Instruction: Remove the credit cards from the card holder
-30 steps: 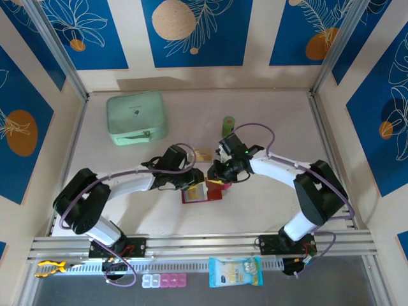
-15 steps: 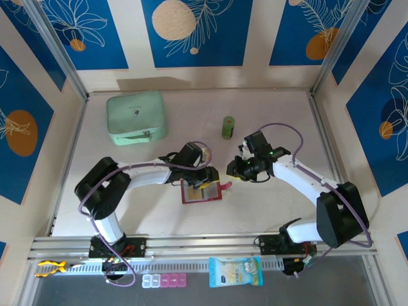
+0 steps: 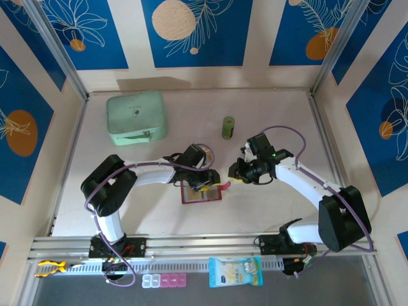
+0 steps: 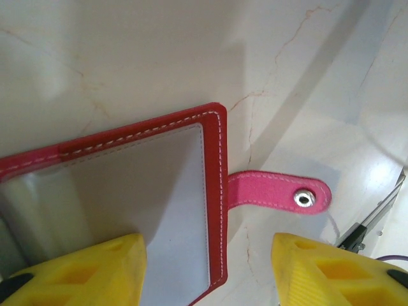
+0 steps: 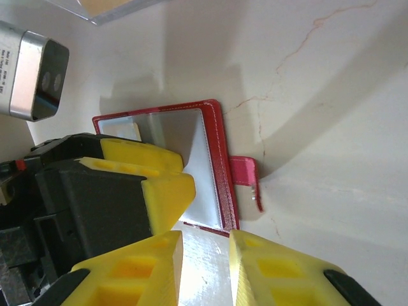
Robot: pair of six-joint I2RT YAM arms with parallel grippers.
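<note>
Table centre, mid-task: my left gripper (image 4: 207,255) hangs spread over the open card holder (image 4: 159,166). One yellow finger is above the grey clear sleeve (image 4: 127,185) and the other is past the red stitched edge, pinching nothing. The pink strap tab (image 4: 277,191) sticks out, its end curled up, at the holder's 3 o'clock. My right gripper (image 5: 205,245) hovers just beyond that tab, at about 2 o'clock, its fingers almost together with a thin bare gap between them. Farther out, around the holder's 12 o'clock, a tan-orange slab lies in a clear plastic box on the table (image 5: 319,76), cut off by the frame; it is likely one of the credit cards (image 5: 108,6). A tan card shows in the holder's left half; whether more cards sit in the sleeve I cannot make out: my left arm covers much of the holder from above. By their looks the cards are light, stiff and slick, best nipped by an exposed short edge. The holder is light too and would slide unless pinned.
</note>
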